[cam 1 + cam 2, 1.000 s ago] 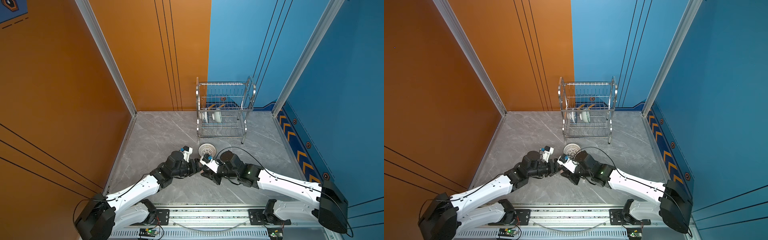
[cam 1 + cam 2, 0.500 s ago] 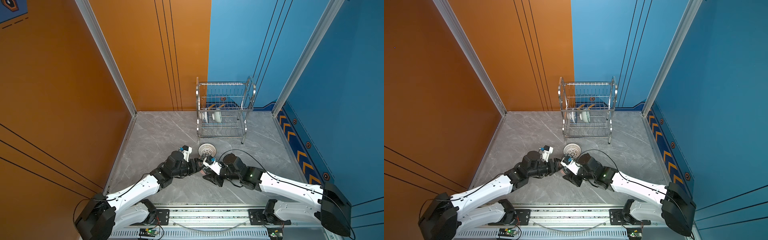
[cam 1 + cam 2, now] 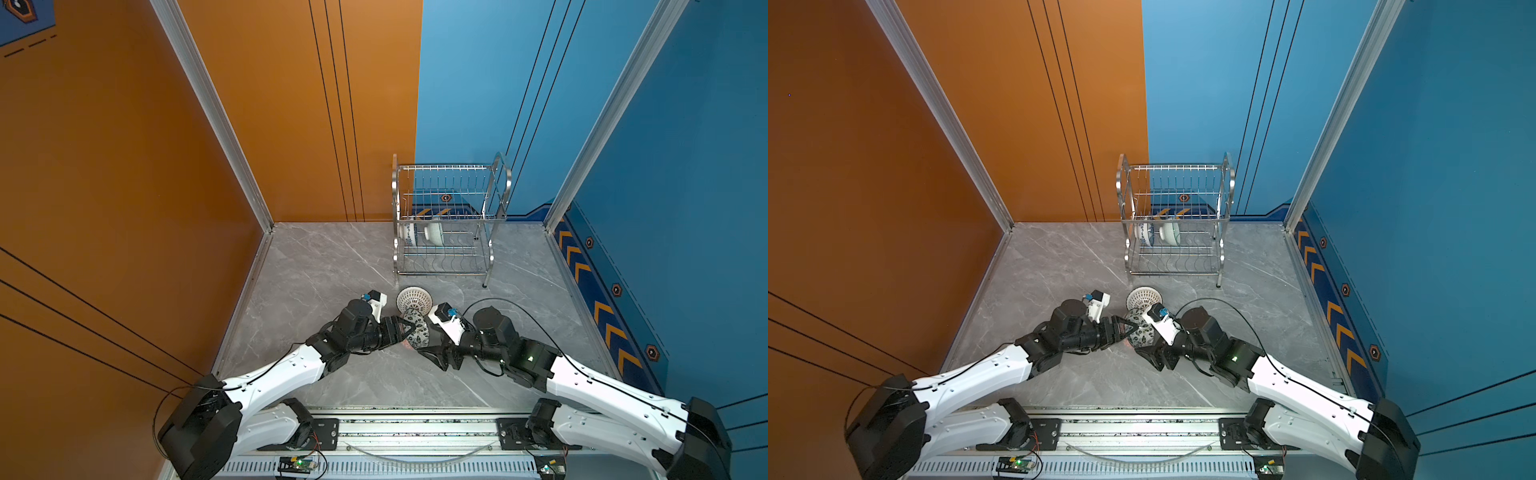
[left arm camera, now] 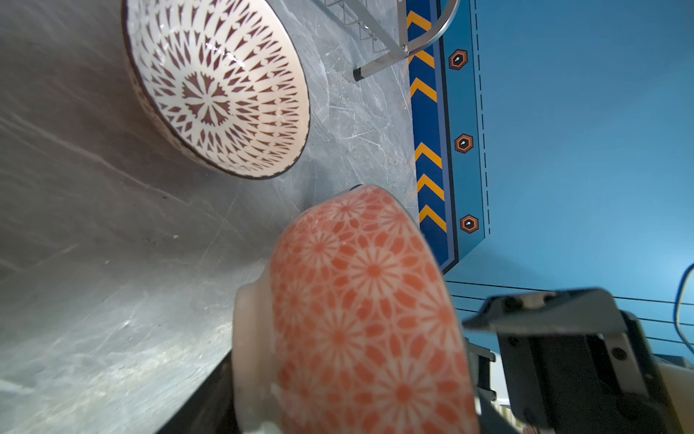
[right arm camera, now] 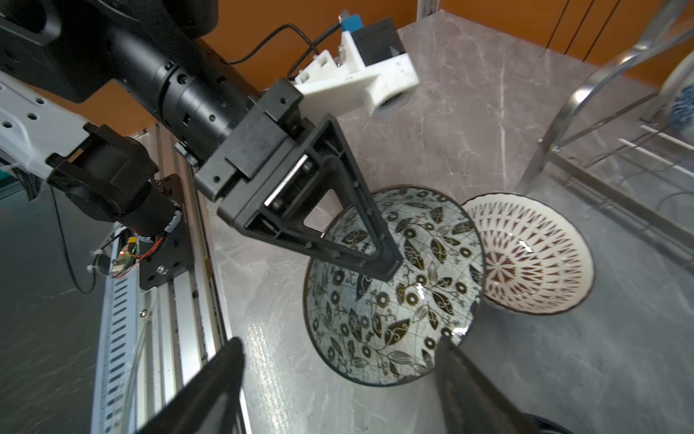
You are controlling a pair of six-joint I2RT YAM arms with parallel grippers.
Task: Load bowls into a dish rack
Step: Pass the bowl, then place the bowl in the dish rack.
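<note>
At the far end, tabletop [image 3: 332,270]: grey marble-look surface; it carries the rack and the loose bowls.
Dish rack [image 3: 444,167] [image 3: 1175,167]: two-tier steel wire frame, upright at the back of the tabletop, well apart from both grippers.
Left arm [image 3: 282,374]: reaches in towards the middle of the tabletop.
Right arm [image 3: 602,386]: reaches in from the opposite side, so the two wrists face each other.
Leaf-patterned bowl [image 3: 417,332] [image 5: 394,300]: tilted on edge between the two grippers, black-and-white inside turned to the right arm. The left wrist view shows its reddish outside [image 4: 368,319]. Whether its lower rim rests on the tabletop cannot be told.
Lattice bowl [image 3: 413,299] [image 5: 525,255]: upright on the tabletop in front of the rack, just beside the leaf-patterned bowl; contact cannot be confirmed.
Blue-floral bowl [image 3: 409,235] [image 3: 1144,235]: on edge in the rack beneath the upper shelf, at the end on the robot's left.
Pale bowl [image 3: 434,235] [image 3: 1170,235]: on edge just beside the blue-floral bowl, same tier.
Left gripper [image 3: 409,328]: pinching the leaf-patterned bowl's wall, one finger [image 5: 360,210] inside.
Right gripper [image 3: 432,359]: fingers [image 5: 221,375] spread wide, holding nothing, close to that bowl's lower rim.
</note>
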